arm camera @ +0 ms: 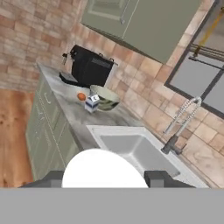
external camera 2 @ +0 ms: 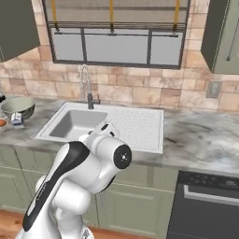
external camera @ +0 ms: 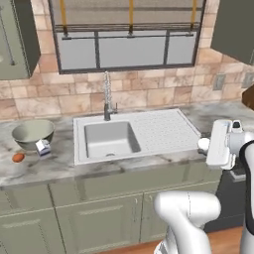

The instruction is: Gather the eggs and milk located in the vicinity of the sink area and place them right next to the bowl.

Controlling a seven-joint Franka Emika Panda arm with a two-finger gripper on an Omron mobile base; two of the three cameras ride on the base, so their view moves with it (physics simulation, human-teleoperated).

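egg [external camera: 18, 157] and milk carton [external camera: 43, 147] resting beside bowl [external camera: 32, 133], left of sink [external camera: 110, 139]. gripper [arm camera: 104, 175] spread open, holding nothing.

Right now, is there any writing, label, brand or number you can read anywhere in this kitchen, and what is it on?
No text can be read.
Milk carton: blue markings, too small and blurred to read.
Black coffee machine: no readable brand or label.
Bowl, egg, sink: no markings seen.

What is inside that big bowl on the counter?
The bowl looks empty where its pale inside shows; its near wall hides the bottom. The milk and egg sit outside, in front.
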